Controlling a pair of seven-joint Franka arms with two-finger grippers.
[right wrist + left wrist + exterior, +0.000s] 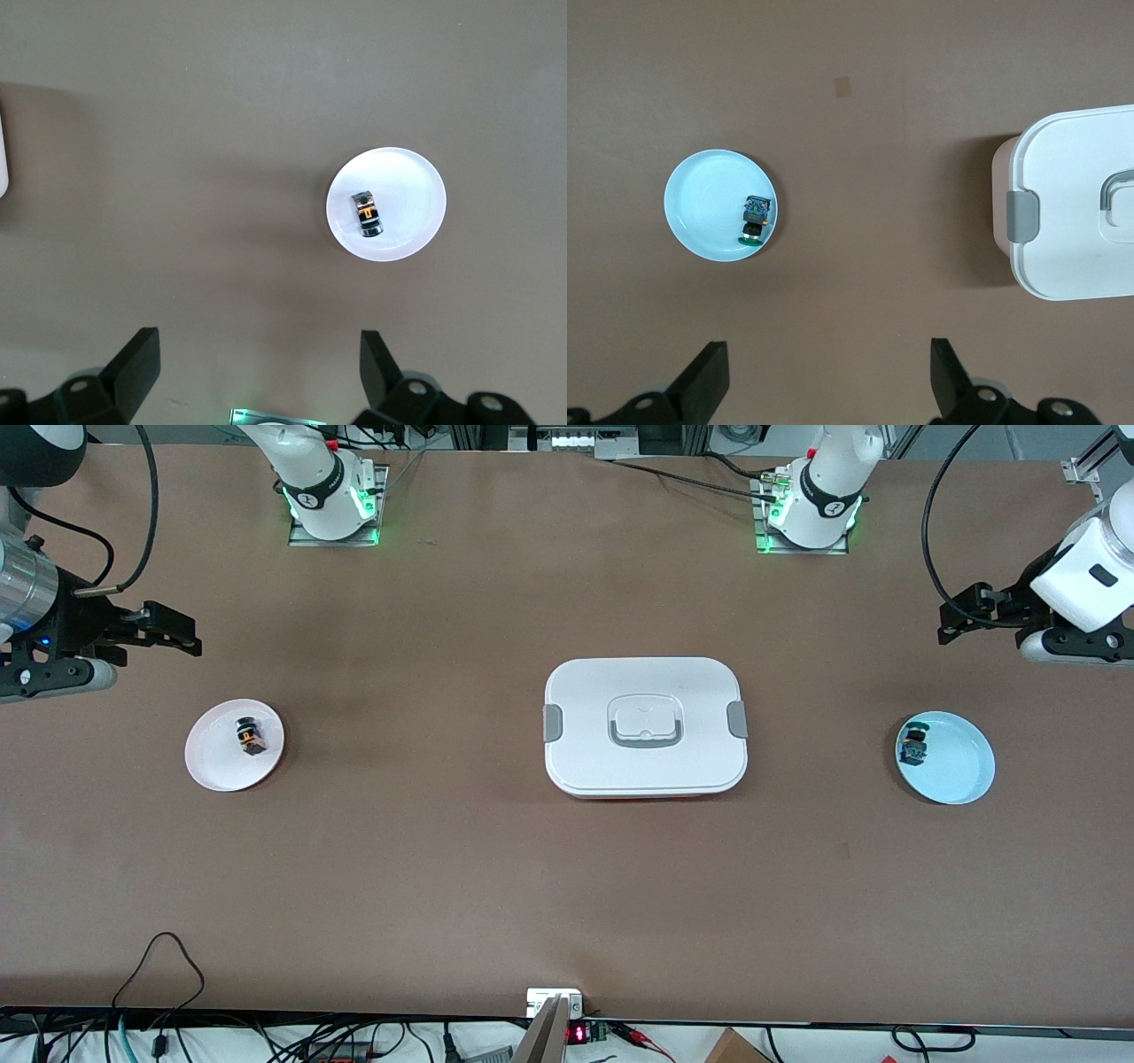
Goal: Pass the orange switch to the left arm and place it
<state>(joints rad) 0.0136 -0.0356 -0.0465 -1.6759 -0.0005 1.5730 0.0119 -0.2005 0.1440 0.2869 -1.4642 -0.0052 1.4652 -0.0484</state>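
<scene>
matt brown table (443, 886); smooth plastic box (645, 771)

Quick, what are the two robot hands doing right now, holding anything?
Left gripper: open, holding nothing, up over bare table.
Right gripper: open, holding nothing, up over bare table.

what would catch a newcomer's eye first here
The big white box sits mid-table between two small plates. The orange switch lies on the white plate toward the right arm's end. The left gripper and right gripper hang open above the table.
</scene>
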